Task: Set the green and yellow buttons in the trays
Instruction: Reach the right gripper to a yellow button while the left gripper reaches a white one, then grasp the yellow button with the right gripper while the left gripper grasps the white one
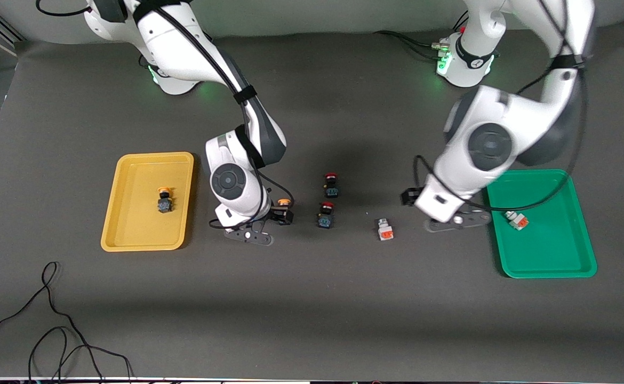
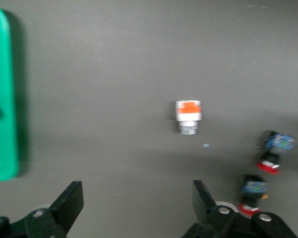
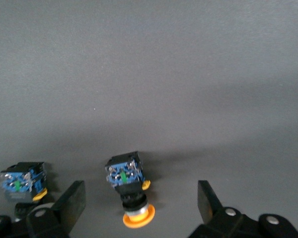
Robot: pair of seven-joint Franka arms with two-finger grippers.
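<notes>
One yellow-capped button (image 1: 165, 200) lies in the yellow tray (image 1: 130, 234). A second yellow-capped button (image 1: 284, 209) (image 3: 131, 193) lies on the table beside that tray. My right gripper (image 1: 280, 217) (image 3: 141, 198) stands open, one finger on each side of it, apart from it. A white-grey button with an orange block (image 1: 517, 219) rests in the green tray (image 1: 552, 266) (image 2: 0, 99). Another such button (image 1: 384, 229) (image 2: 188, 116) lies on the table. My left gripper (image 1: 413, 200) (image 2: 137, 198) hangs open and empty over bare table between that button and the green tray.
Two red-capped buttons (image 1: 332, 185) (image 1: 326, 214) (image 2: 273, 153) (image 2: 252, 196) lie mid-table between the grippers. One of these blue-bodied buttons (image 3: 22, 181) shows beside my right gripper. Loose black cables (image 1: 50, 330) lie near the front edge at the right arm's end.
</notes>
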